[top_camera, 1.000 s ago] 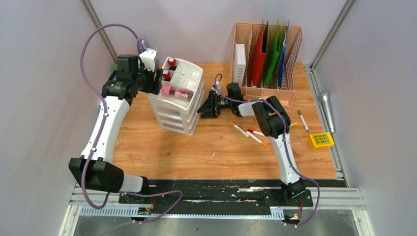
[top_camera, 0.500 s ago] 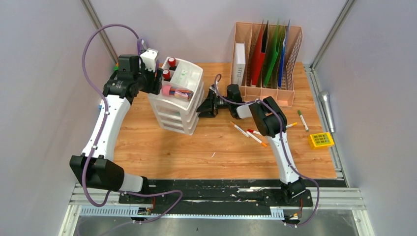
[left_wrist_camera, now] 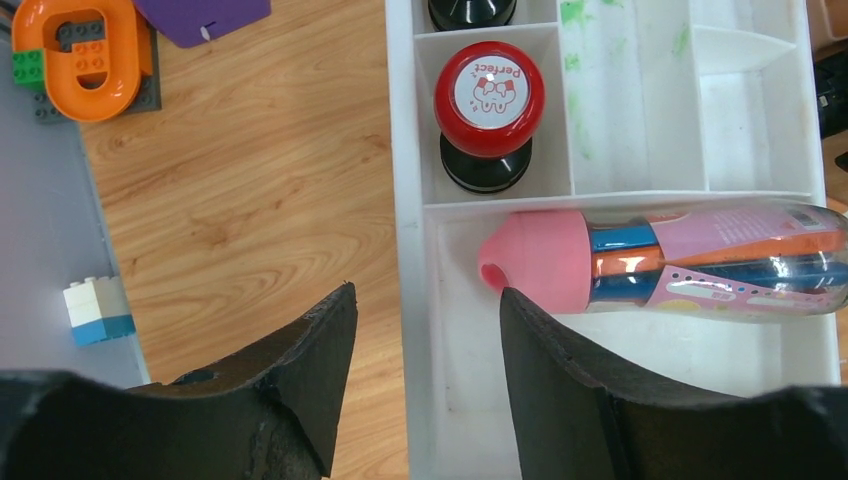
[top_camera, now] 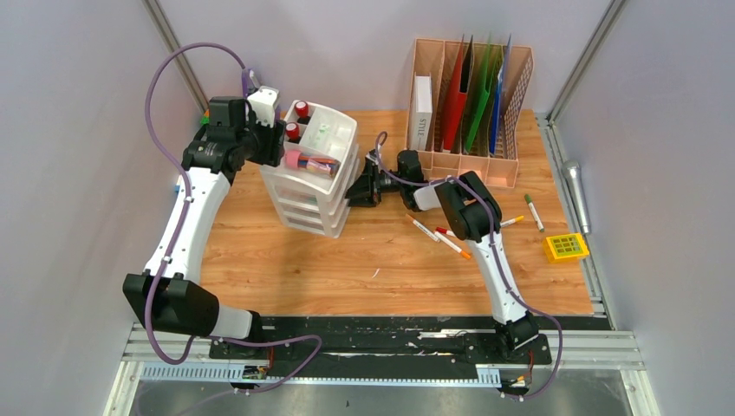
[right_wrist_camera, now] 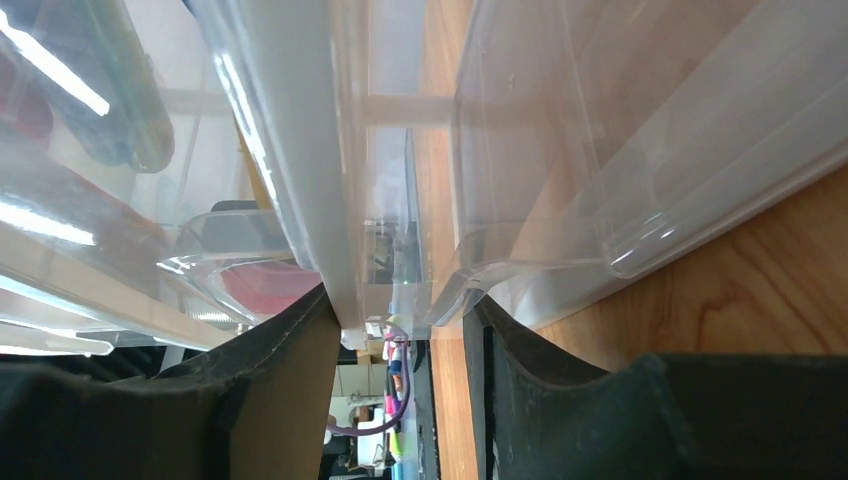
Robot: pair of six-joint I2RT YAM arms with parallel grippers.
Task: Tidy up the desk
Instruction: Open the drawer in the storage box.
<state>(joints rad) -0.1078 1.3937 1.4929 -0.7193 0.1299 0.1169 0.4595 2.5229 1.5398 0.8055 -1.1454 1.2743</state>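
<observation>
Right gripper [right_wrist_camera: 395, 300] flanks the clear drawer [right_wrist_camera: 620, 150] lip on the drawer unit [top_camera: 312, 186], back-left of the desk [top_camera: 347, 269]; whether it is clamped cannot be told. Left gripper [left_wrist_camera: 425, 295], parted and empty, straddles the top tray [left_wrist_camera: 405, 250] wall. Judgement: seat the lip fully, then move the drawer straight while the left steadies the unit.

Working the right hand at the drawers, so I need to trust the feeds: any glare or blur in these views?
Right wrist: bright glare streaks on the clear drawer plastic, stacked see-through layers hard to separate. Left wrist: sharp, evenly lit, stamp lettering readable. Top external: even light, no glare on the desk.
</observation>
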